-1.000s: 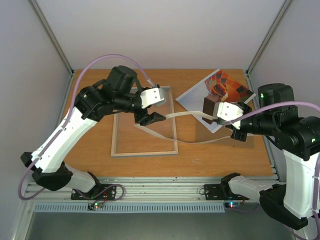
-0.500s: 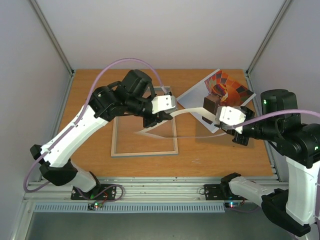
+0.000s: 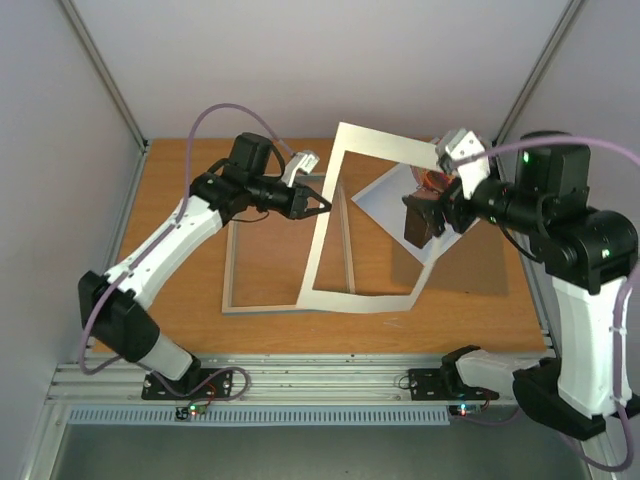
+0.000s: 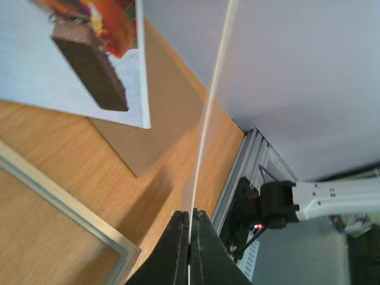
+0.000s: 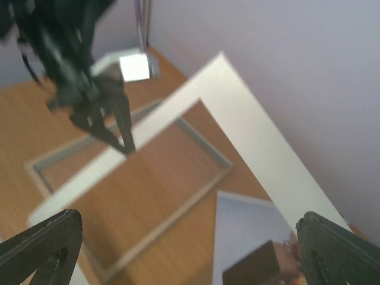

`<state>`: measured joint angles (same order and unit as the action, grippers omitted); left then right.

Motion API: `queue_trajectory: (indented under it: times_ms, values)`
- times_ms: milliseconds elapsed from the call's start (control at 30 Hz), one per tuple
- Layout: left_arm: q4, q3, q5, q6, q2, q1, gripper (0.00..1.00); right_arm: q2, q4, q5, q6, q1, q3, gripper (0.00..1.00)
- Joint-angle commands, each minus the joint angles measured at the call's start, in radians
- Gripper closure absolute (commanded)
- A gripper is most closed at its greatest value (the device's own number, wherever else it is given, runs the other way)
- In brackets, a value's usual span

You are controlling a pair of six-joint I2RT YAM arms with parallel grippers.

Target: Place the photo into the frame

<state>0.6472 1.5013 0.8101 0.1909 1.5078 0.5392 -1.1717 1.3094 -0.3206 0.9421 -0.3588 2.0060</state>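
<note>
**Mat up on edge, photo waiting at the back right**

Over on the left, the left gripper [image 4: 190, 221] has its jaws pressed together on the left edge of the white card mat [image 3: 375, 148]. The wrist view shows the card as a thin pale line running straight up out of the closed jaws.

Beneath and just left of that grip lies the frame [image 3: 260, 307], flat on the wooden surface [image 3: 400, 330], its turquoise edge showing along the rim. Nothing is lying inside it that can be made out, only the wood tone showing through the opening.

Centre stage, the mat stands tilted. Its lower edge is down near the frame's front right corner, its upper edge is lifted toward the back wall, and its window is open to the camera.

Through that window and to the right sits the photo [image 3: 382, 197]. It lies flat at the rear right of the surface, just clear of the frame, with a brown block [image 3: 420, 222] resting on the balloon print. A flat brown backing board [image 4: 172, 101] lies under the photo and pokes out beyond its edge.

On the far right, the right gripper [image 5: 187, 230] hovers above the photo near the mat's upper right corner. Its jaws are spread wide with nothing between them.
</note>
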Motion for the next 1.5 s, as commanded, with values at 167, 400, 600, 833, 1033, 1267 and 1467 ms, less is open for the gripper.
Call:
queue_trajectory:
  times_ms: [167, 400, 600, 833, 1033, 1267, 1467]
  values:
    - [-0.140, -0.080, -0.020, 0.154, 0.202, -0.163, 1.00, -0.322, -0.106, -0.330, -0.578, 0.039, 0.279, 0.01]
    - [-0.038, -0.061, -0.108, 0.039, 0.312, -0.232, 1.00, -0.453, -0.357, -0.544, -0.881, 0.039, 0.298, 0.02]
    - [0.140, 0.024, -0.171, -0.101, 0.400, -0.285, 1.00, -0.556, -0.456, -0.620, -1.027, 0.039, 0.295, 0.02]
    - [0.261, 0.044, -0.269, -0.254, 0.431, -0.335, 1.00, -0.596, -0.548, -0.665, -1.177, 0.041, 0.262, 0.01]
    - [0.278, 0.026, -0.322, -0.284, 0.437, -0.376, 1.00, -0.599, -0.687, -0.720, -1.334, 0.041, 0.196, 0.02]
    - [0.270, 0.014, -0.367, -0.287, 0.434, -0.424, 1.00, -0.584, -0.714, -0.719, -1.363, 0.041, 0.186, 0.01]
    - [0.236, 0.009, -0.359, -0.235, 0.452, -0.467, 0.99, -0.592, -0.700, -0.704, -1.336, 0.041, 0.195, 0.02]
